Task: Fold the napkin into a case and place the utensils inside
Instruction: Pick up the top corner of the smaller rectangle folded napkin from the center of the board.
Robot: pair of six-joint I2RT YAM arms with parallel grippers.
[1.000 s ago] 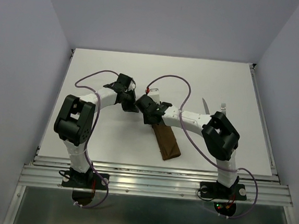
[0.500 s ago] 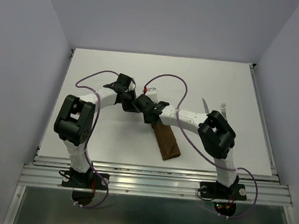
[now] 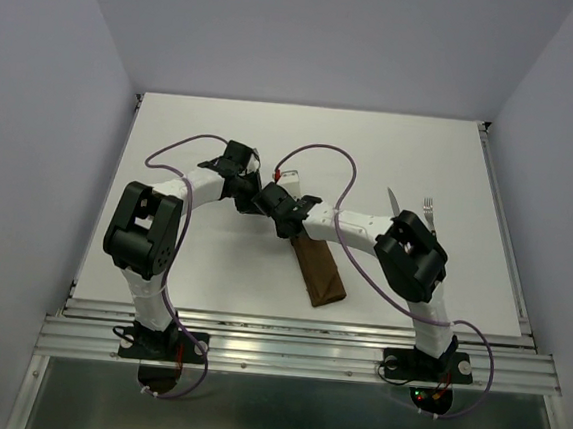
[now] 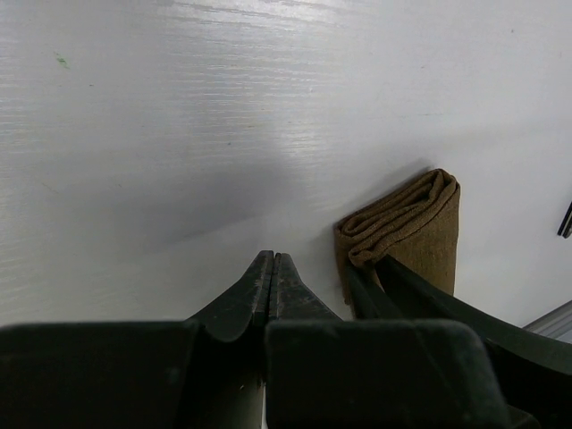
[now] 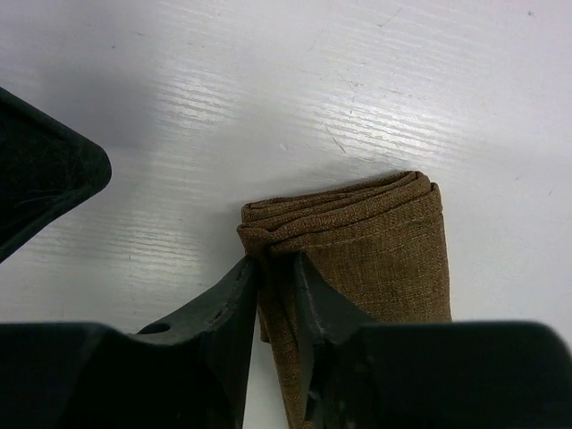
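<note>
Right wrist: right gripper (image 5: 274, 264) pinches case (image 5: 375, 241) edge.

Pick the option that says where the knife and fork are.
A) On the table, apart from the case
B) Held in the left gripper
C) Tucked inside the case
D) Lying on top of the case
A: the knife and fork lie side by side on the bare table, beyond and to the right of the case, and touch neither it nor a gripper.
</note>
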